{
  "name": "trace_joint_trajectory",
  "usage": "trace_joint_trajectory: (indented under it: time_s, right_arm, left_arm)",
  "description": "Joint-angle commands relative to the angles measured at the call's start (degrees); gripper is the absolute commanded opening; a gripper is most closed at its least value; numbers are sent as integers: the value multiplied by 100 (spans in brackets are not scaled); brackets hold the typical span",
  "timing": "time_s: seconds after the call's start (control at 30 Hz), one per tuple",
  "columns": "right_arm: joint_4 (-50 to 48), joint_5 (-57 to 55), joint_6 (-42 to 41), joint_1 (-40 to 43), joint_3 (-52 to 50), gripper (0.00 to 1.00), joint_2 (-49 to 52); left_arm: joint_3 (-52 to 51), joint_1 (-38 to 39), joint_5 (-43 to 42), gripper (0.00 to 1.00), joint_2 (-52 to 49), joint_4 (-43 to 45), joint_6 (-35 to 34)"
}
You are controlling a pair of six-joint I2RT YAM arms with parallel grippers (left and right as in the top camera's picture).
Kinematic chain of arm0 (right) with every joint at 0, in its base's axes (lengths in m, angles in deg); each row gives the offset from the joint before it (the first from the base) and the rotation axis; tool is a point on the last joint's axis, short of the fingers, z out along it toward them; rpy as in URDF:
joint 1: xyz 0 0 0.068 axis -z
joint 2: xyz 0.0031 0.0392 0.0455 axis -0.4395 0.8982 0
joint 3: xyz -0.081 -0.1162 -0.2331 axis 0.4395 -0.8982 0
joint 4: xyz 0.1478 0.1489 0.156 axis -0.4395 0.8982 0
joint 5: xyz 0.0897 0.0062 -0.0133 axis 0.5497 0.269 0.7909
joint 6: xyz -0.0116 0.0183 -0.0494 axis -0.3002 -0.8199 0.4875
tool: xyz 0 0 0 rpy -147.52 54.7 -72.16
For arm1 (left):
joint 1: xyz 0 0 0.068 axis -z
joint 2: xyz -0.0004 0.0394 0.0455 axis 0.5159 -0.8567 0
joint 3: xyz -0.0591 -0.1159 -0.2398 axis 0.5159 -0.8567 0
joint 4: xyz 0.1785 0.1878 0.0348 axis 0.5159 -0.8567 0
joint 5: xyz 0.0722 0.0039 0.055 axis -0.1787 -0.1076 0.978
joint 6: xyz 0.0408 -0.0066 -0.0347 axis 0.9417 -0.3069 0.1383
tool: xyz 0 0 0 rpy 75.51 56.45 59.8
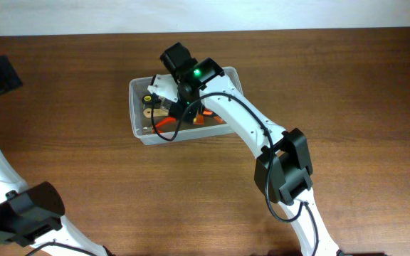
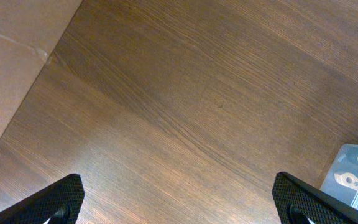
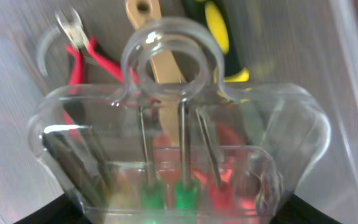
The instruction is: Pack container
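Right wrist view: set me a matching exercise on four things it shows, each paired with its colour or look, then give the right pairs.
Things:
1. pliers
2. screwdriver case
3. handle with a hole
4. rightmost tool

Looks:
A. yellow and black
B. see-through, with a hang loop on top
C. red grips
D. tan

Pairs: 1-C; 2-B; 3-D; 4-A
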Motion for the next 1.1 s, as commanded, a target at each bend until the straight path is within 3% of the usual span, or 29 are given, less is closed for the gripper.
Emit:
trace_joint_trajectory:
  time_s: [0.0, 0.07, 0.4, 0.63, 0.87, 1.07]
  right_arm:
    - [96, -693, -533, -7, 52, 84, -686]
    - [79, -697, -754, 26, 52, 99, -929]
    - [170, -846, -1580, 348, 52, 99, -2498]
    - [535, -1296, -2393, 1088, 52, 99, -3473]
    - [608, -1276, -2389, 1729, 52, 99, -3873]
    - [1429, -754, -2387, 1786, 50, 99, -3849]
  left_arm:
    - [11, -13, -44, 99, 55, 9, -79]
    - [11, -13, -42, 99, 55, 9, -79]
    - [11, -13, -44, 99, 55, 9, -79]
    - [11, -13, -42, 99, 55, 9, -79]
    - [11, -13, -42, 99, 55, 9, -79]
    - [11, -13, -44, 99, 55, 9, -79]
